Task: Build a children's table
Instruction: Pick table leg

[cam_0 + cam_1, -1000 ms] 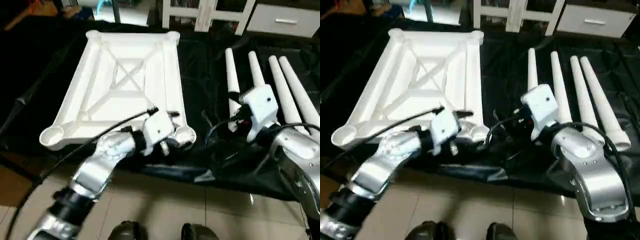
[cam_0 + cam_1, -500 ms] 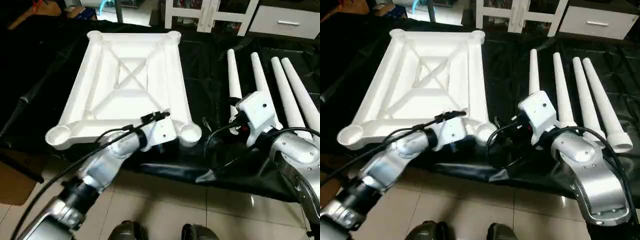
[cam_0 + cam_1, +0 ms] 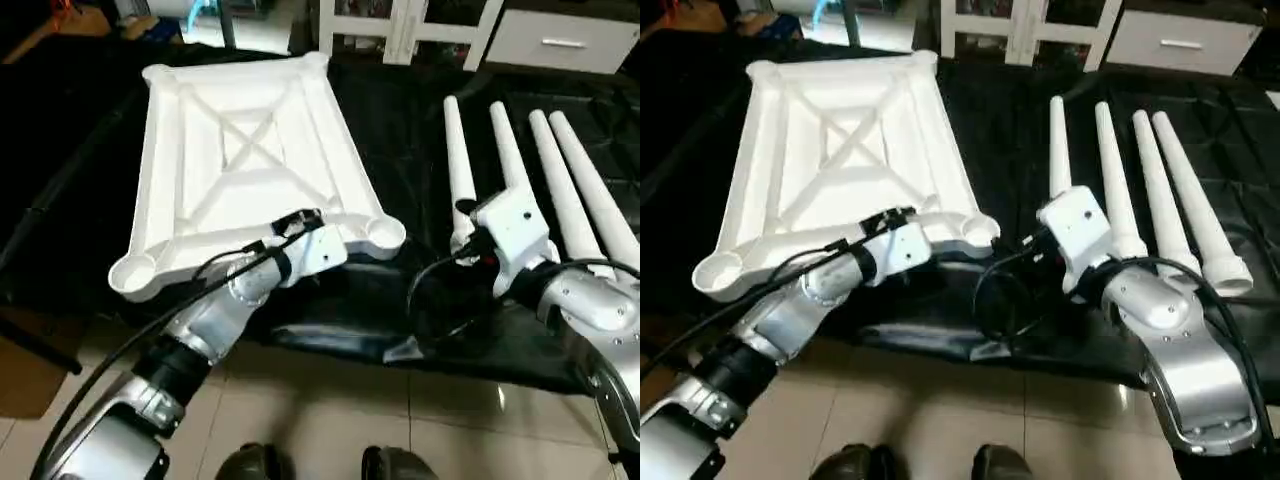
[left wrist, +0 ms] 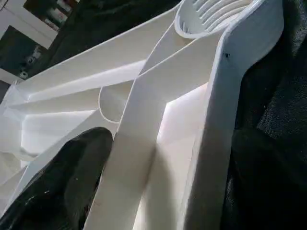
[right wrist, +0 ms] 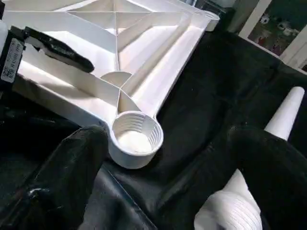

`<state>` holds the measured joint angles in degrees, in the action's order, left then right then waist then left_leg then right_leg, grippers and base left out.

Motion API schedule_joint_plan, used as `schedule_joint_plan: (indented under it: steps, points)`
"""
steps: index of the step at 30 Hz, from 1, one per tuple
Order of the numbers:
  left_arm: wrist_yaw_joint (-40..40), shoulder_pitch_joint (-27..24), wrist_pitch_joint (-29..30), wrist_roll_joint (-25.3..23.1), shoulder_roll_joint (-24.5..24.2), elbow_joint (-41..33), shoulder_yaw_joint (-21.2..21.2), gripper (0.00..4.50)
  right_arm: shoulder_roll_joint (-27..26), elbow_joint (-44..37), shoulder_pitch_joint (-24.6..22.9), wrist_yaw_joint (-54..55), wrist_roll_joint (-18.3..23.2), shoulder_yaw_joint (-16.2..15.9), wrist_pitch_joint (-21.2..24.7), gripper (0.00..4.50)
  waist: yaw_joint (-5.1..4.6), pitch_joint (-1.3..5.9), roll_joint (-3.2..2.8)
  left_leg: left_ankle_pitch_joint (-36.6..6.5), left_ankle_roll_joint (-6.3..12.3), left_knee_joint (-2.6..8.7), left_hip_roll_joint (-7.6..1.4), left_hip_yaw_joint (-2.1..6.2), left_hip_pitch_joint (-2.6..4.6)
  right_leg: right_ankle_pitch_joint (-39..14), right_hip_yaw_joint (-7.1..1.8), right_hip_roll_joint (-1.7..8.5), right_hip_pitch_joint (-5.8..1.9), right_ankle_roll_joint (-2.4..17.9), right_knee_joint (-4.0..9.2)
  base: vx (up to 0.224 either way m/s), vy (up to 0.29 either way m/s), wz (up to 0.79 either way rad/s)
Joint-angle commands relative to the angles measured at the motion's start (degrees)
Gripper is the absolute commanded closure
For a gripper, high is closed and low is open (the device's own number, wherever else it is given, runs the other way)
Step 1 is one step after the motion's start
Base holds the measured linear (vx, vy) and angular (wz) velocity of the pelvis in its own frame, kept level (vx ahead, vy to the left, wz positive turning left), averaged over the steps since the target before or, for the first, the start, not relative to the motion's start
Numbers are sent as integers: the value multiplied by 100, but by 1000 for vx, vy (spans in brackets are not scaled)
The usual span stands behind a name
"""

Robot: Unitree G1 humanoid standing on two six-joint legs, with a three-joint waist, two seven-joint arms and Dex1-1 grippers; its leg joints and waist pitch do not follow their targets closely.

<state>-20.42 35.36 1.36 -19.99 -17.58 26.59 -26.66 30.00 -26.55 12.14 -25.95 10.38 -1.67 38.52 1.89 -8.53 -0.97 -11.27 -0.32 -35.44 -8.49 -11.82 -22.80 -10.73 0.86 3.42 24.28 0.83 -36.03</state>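
A: Why does the large white plastic rectangular table top lie on the black sheet with its X-ribbed underside up?

B: So the round corner sockets face upward to take the four long tapered white tube legs, which lie side by side to its right, threaded ends toward the robot.

A: And the grippers?

B: The left gripper straddles the top's near rim, fingers spread wide, one inside, one outside (not clamped). The right gripper hovers wide, holding nothing, between the near-right socket and a leg's base.

A: Any change?

B: The top has swung, its near-right corner now closer to the legs; the left forearm has dropped lower.
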Motion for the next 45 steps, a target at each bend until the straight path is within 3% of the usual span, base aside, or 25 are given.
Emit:
schedule_joint_plan:
  steps: [1, 4, 8, 14, 16, 18, 19, 21, 23, 24, 26, 27, 28, 29, 30, 32, 33, 35, 37, 38, 39, 40, 42, 44, 45]
  points:
    - [219, 46, 240, -133, -227, 210, 352, 6, -40, -188, -47, 76, -11, 63, 62, 0, 30, 453, 7, -798, 273, 460, -459, 300, 166, -334, -277, 518, -311, 1486, 438, 0, 0, 0]
    - [166, 25, 226, -75, -358, 211, 447, 6, -115, -199, -28, 143, 34, 116, 92, 0, -4, 436, 5, -957, 195, 482, -447, 321, 153, -692, -268, 518, -313, 1418, 466, 0, 0, 0]
    - [146, -49, 184, -51, -503, 163, 522, 6, -166, -192, -8, 188, 68, 153, 126, 0, 2, 427, -14, -1128, 61, 499, -457, 317, 208, -945, -282, 505, -266, 1341, 493, 0, 0, 0]
    - [-863, -553, -156, 998, -437, -867, 763, 6, -216, -197, -11, 238, 87, 194, 139, 0, 48, 457, -58, -867, 47, 517, -486, 298, 225, -222, -273, 519, -272, 1530, 423, 0, 0, 0]
    - [-1180, -736, -226, 1394, -373, -1224, 797, 6, -231, -202, -16, 253, 88, 204, 138, 0, 84, 471, -57, -684, 122, 508, -492, 271, 244, 130, -267, 504, -268, 1592, 399, 0, 0, 0]
    - [-1373, -854, -208, 1681, -333, -1489, 839, 6, -240, -200, -16, 270, 90, 209, 139, 0, 110, 468, -48, -487, 234, 500, -482, 259, 209, 412, -259, 501, -291, 1630, 368, 0, 0, 0]
    - [-1407, -860, -201, 1740, -321, -1514, 863, 6, -244, -196, -19, 278, 87, 209, 136, 0, 127, 481, -101, -486, 239, 492, -478, 272, 209, 400, -254, 508, -302, 1630, 355, 0, 0, 0]
    - [-1419, -826, -167, 1850, -274, -1513, 947, 6, -263, -189, -20, 305, 87, 218, 140, 0, 120, 462, -57, -654, 247, 500, -467, 261, 200, 111, -263, 517, -317, 1598, 402, 0, 0, 0]
    - [-1442, -807, -54, 2046, -194, -1586, 1083, 6, -317, -166, 2, 391, 80, 261, 185, 0, 118, 453, -66, -742, 201, 509, -470, 262, 209, -173, -266, 521, -308, 1561, 426, 0, 0, 0]
    - [-1454, -813, 23, 2142, -158, -1658, 1152, 6, -361, -145, 28, 463, 74, 299, 238, 0, 110, 437, -146, -842, 125, 522, -469, 262, 223, -313, -259, 496, -280, 1561, 451, 0, 0, 0]
    - [-1502, -843, 137, 2272, -122, -1788, 1249, 6, -419, -119, 62, 553, 62, 348, 307, 0, 109, 443, -104, -866, 80, 523, -469, 274, 217, -317, -263, 495, -303, 1521, 442, 0, 0, 0]
    - [-1276, -956, 853, 2709, 50, -2345, 1620, 6, -741, 439, 540, 1230, -108, 699, 693, 0, 120, 449, -308, -761, 14, 498, -461, 291, 231, -233, -265, 522, -294, 1591, 380, 0, 0, 0]
    - [-1263, -963, 894, 2735, 58, -2377, 1640, 6, -758, 470, 567, 1268, -118, 718, 714, 0, 44, 444, -202, -728, -25, 509, -419, 293, 178, -319, -235, 488, -316, 1668, 421, 0, 0, 0]
    - [-1105, -1034, 1172, 2995, 157, -2654, 1822, 6, -862, 894, 885, 1450, -94, 881, 820, 0, 55, 453, -174, -756, -22, 510, -428, 280, 209, -383, -243, 485, -324, 1642, 453, 0, 0, 0]
    - [-1041, -1062, 1271, 3097, 196, -2759, 1891, 6, -896, 1065, 1011, 1507, -76, 942, 854, 0, 30, 428, -249, -777, -34, 489, -411, 272, 220, -440, -254, 488, -295, 1699, 448, 0, 0, 0]
    - [-962, -1083, 1352, 3164, 228, -2830, 1950, 6, -902, 1271, 1152, 1526, -40, 994, 879, 0, 33, 437, -241, -784, -7, 480, -396, 263, 208, -546, -258, 479, -329, 1645, 462, 0, 0, 0]
    - [-900, -1112, 1576, 3309, 266, -2966, 2048, 6, -821, 1857, 1512, 1500, -54, 980, 805, 0, 32, 440, -316, -599, 93, 471, -390, 249, 191, -402, -250, 453, -326, 1540, 456, 0, 0, 0]
    - [-907, -1128, 1726, 3397, 268, -3046, 2082, 6, -752, 2321, 1786, 1457, -91, 933, 681, 0, 3, 473, -296, -441, 123, 450, -367, 263, 178, -279, -230, 453, -355, 1609, 424, 0, 0, 0]
    - [-1039, -1188, 1909, 3460, 181, -3256, 2022, 6, -666, 3377, 2414, 1400, -152, 859, 376, 0, -13, 473, -268, -268, 270, 443, -376, 249, 155, -112, -228, 452, -358, 1630, 417, 0, 0, 0]
    - [-1039, -1188, 1909, 3460, 181, -3256, 2022, 6, -666, 3377, 2414, 1400, -152, 859, 376, 0, -14, 482, -289, -120, 370, 422, -366, 252, 146, 33, -226, 451, -371, 1685, 399, 0, 0, 0]
    - [-1138, -1241, 2066, 3462, 134, -3446, 1974, 6, -672, 3903, 2740, 1412, -211, 857, 281, 0, -9, 489, -262, -103, 401, 417, -384, 238, 162, 70, -231, 469, -357, 1724, 395, 0, 0, 0]
    - [-1210, -1279, 2183, 3526, 98, -3575, 1950, 6, -667, 4224, 2934, 1418, -260, 846, 218, 0, -32, 477, -267, -65, 455, 413, -367, 250, 127, 88, -226, 460, -375, 1741, 383, 0, 0, 0]
    - [-1384, -1365, 2462, 3671, -11, -3883, 1882, 6, -651, 5038, 3430, 1399, -377, 809, 66, 0, -15, 484, -267, -49, 547, 400, -385, 232, 165, 10, -216, 468, -344, 1812, 377, 0, 0, 0]
    - [-1642, -1440, 2819, 4030, -237, -4291, 1835, 6, -674, 6142, 4116, 1077, -322, 826, -58, 0, -39, 414, -182, -162, 585, 433, -376, 212, 153, -167, -215, 435, -322, 1832, 421, 0, 0, 0]
    - [-1642, -1440, 2819, 4030, -237, -4291, 1835, 6, -674, 6142, 4116, 1077, -322, 826, -58, 0, -15, 417, -237, -180, 578, 425, -388, 217, 163, -210, -216, 444, -319, 1846, 402, 0, 0, 0]
